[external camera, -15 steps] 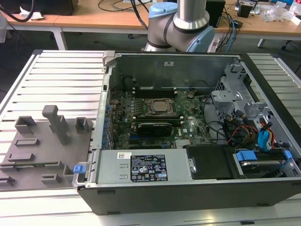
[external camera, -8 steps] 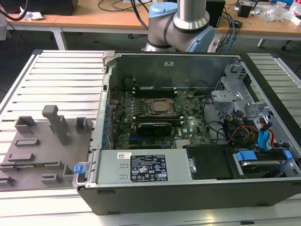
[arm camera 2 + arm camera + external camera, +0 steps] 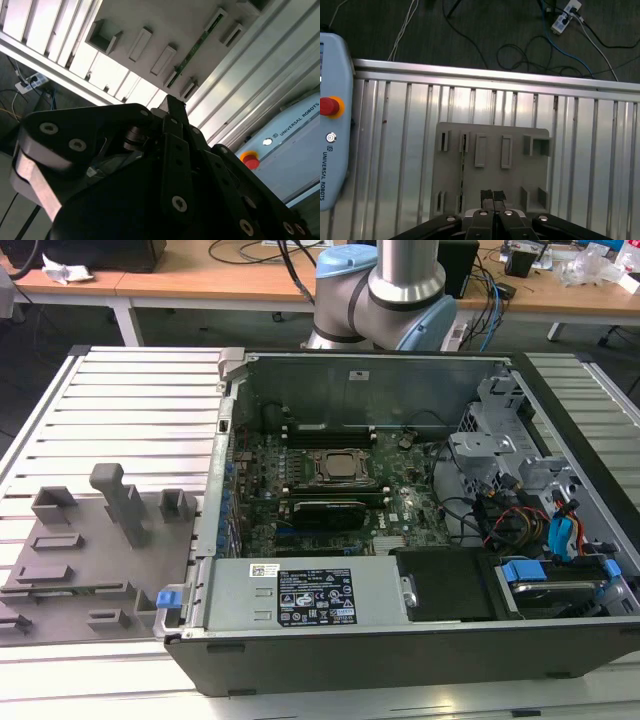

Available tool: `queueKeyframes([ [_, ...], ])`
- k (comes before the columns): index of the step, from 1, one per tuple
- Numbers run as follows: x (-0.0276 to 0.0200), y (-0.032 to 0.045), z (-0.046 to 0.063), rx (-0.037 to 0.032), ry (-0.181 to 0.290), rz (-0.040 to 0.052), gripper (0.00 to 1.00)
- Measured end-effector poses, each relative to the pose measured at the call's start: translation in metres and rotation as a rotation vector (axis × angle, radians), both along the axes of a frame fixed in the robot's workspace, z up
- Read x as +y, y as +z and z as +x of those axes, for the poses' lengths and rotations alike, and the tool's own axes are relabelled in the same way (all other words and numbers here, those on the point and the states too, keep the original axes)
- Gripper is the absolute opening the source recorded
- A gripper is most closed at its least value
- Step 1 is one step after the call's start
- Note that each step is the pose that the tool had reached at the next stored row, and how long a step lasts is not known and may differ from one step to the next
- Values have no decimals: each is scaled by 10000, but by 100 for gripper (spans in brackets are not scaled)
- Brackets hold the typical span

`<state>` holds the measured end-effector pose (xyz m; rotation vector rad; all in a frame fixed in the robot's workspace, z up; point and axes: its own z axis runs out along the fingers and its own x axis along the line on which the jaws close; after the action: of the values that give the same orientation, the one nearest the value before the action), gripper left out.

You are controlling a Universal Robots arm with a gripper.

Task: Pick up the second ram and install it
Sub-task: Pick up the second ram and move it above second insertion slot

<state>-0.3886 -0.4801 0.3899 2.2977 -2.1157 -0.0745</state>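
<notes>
The second ram (image 3: pixel 462 172) is a thin green stick standing on edge in the grey tray (image 3: pixel 490 177), held between small slotted blocks. In the second wrist view the ram (image 3: pixel 196 47) runs as a green strip across the tray (image 3: pixel 165 20). My gripper (image 3: pixel 492 196) hangs well above the tray, a little to the side of the ram. Its two black fingertips are pressed together with nothing between them. In the second wrist view the gripper (image 3: pixel 172 105) shows as a dark linkage ending in one narrow tip. The exterior view has the tray (image 3: pixel 100 565) at its left, beside the open computer case (image 3: pixel 400 640).
The case holds the motherboard (image 3: pixel 340 500) with its processor socket (image 3: pixel 338 467) and black slots (image 3: pixel 325 428). Cables and drive cages (image 3: pixel 540 520) fill the exterior view's right side. A teach pendant (image 3: pixel 332 125) with a red button lies on the ribbed metal table (image 3: pixel 590 150) near the tray.
</notes>
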Motion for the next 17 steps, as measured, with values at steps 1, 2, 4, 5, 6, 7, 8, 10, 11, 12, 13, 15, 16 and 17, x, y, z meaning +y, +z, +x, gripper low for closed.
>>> queueKeyframes([
  [1, 0, 0, 0, 0, 0, 0, 11],
  [2, 0, 0, 0, 0, 0, 0, 11],
  [4, 0, 0, 0, 0, 0, -1, 11],
  [5, 0, 0, 0, 0, 1, -2, 11],
  [6, 0, 0, 0, 0, 0, -2, 11],
  [7, 0, 0, 0, 0, 1, -1, 11],
  [8, 0, 0, 0, 0, 1, -2, 17],
  [10, 0, 0, 0, 1, 0, -3, 24],
  [11, 0, 0, 0, 0, 0, -3, 30],
  [12, 0, 0, 0, 0, 0, -3, 30],
  [13, 0, 0, 0, 1, -7, -4, 30],
  [15, 1, -1, 0, 0, -485, -8, 30],
  [16, 1, -4, 0, 0, -925, -14, 30],
  [17, 0, -6, 0, 0, -1285, -23, 30],
])
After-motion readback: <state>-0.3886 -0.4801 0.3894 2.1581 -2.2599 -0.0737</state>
